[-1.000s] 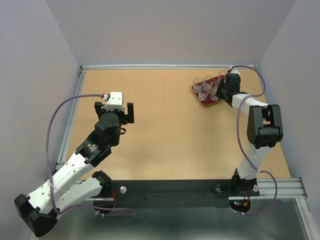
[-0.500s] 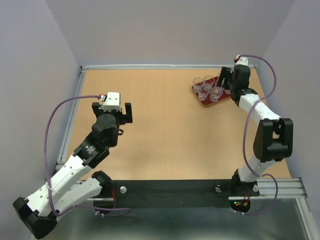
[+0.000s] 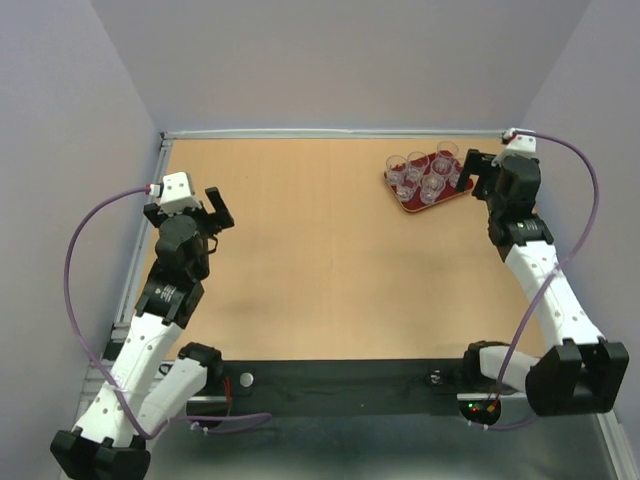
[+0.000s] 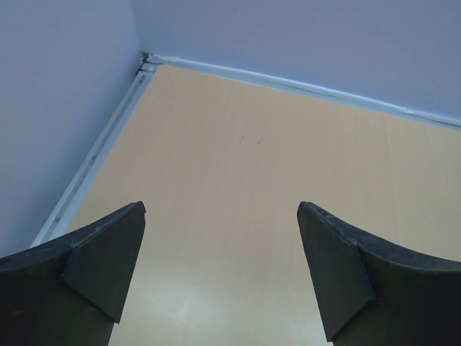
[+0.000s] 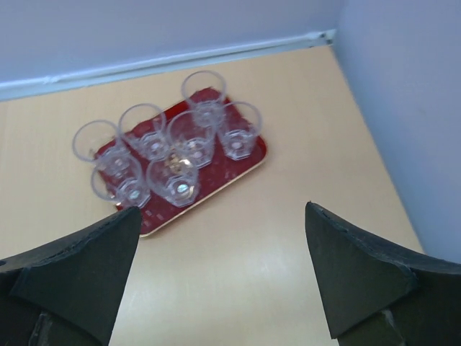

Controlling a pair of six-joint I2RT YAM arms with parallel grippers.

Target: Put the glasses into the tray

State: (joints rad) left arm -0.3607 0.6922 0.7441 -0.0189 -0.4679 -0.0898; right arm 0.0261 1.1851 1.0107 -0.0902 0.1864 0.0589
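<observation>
Several clear glasses (image 3: 432, 185) stand upright, close together, in the dark-red tray (image 3: 410, 203) at the table's back right. The right wrist view looks down on the glasses (image 5: 191, 137) and the tray (image 5: 238, 167), with bare table between them and my fingers. My right gripper (image 3: 478, 172) hangs just right of the tray, and its jaws (image 5: 222, 209) are open with nothing between them. My left gripper (image 3: 187, 212) is far off at the left side of the table. It (image 4: 222, 207) is open and empty over bare wood.
A metal rail (image 4: 94, 162) runs along the table's left edge below the left wall. The back wall (image 3: 340, 60) and the right wall (image 5: 410, 108) stand close to the tray. The arm bases sit on the black bar (image 3: 340, 385) at the near edge.
My right gripper has opened wide and drawn back to the right, away from the tray. My left arm has swung left toward the table's left edge, still open.
</observation>
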